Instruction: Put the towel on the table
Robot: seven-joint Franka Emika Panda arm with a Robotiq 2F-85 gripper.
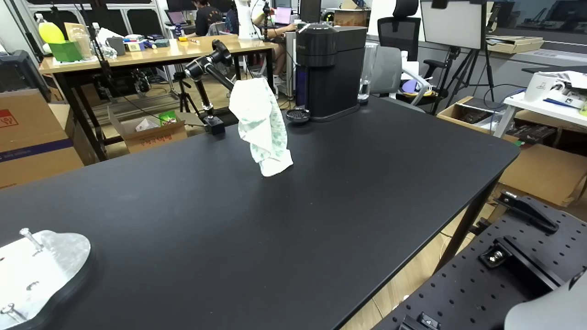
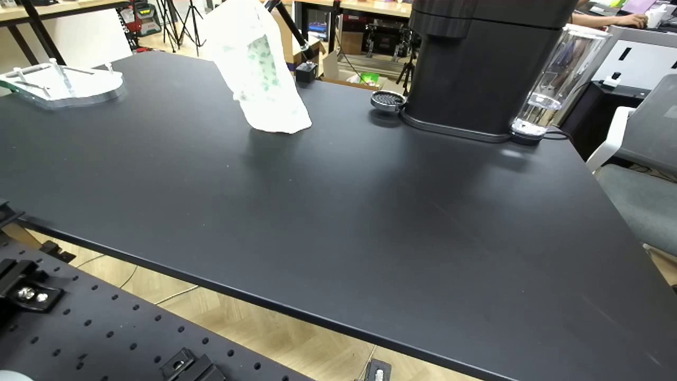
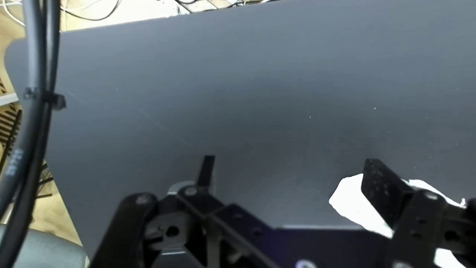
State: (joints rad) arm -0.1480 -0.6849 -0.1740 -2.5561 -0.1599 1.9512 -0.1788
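Observation:
The towel is white with green marks. In both exterior views the towel [image 1: 261, 123] [image 2: 262, 74] stands long and upright toward the far side of the black table [image 1: 206, 220] [image 2: 338, 211]. Its upper part meets a black jointed arm stand [image 1: 208, 68], and it seems to hang from it. I cannot tell whether its lower end touches the tabletop. In the wrist view the towel [image 3: 351, 201] shows at the lower right, partly hidden behind the right finger. My gripper [image 3: 290, 163] is open, with nothing between its fingers, above the table. It is outside both exterior views.
A black coffee machine [image 1: 328, 68] [image 2: 486, 74] with a round drip tray [image 1: 298, 114] and a clear water tank [image 1: 367, 68] stands beside the towel. A pale plate with upright bolts [image 1: 46, 270] [image 2: 79, 84] lies at another table edge.

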